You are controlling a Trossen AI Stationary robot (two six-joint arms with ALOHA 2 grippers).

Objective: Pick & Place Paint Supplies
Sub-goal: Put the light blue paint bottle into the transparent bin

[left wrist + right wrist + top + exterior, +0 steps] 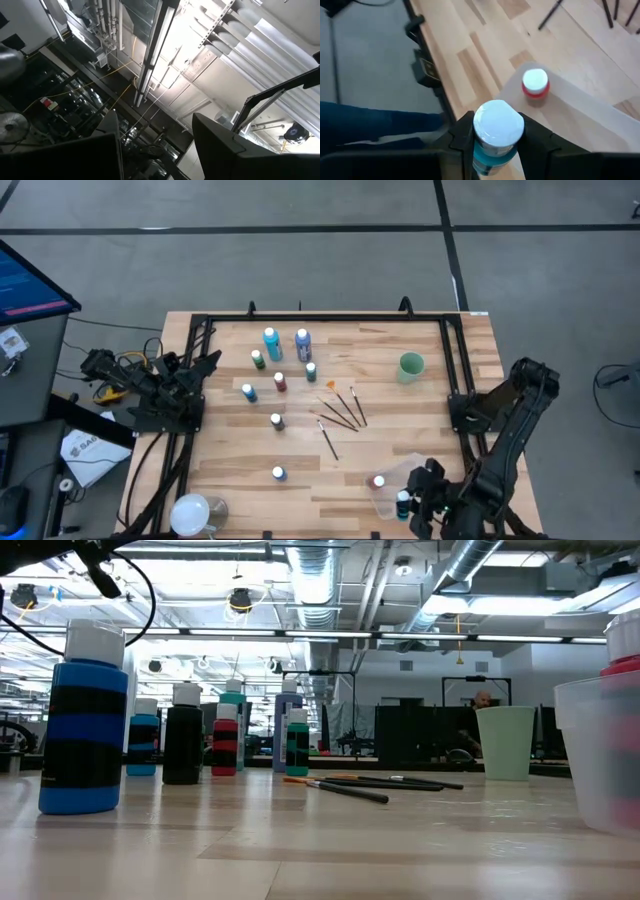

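The right pincer (496, 142) is closed on a teal bottle (496, 135) with a white cap, its two dark fingers (462, 137) pressing the bottle's sides just under the cap; in the high view this pincer (405, 505) hovers at the near right corner of the wooden counter (230, 480), over the clear plastic tub (400, 475); inside the tub stands a red bottle (535, 85) with a white cap; the left pincer (205, 365) waits at the counter's left edge, its fingers (220, 145) spread apart and pointed up at the ceiling; across the middle of the counter stand the other paint bottles; a light blue one (271, 342) and a dark blue one (303, 343) sit side by side toward the far edge, with a green one (258, 359), a red one (280, 381) and a teal one (311, 371) just in front of them; a blue one (249, 392) stands further left, a dark one (277, 421) nearer the centre, and another blue one (279, 473) alone toward the near edge; several thin dark-handled paintbrushes (343, 410) lie fanned out right of the bottles, one brush (328, 439) lying a little apart; a pale green cup (411, 366) stands upright toward the far right.
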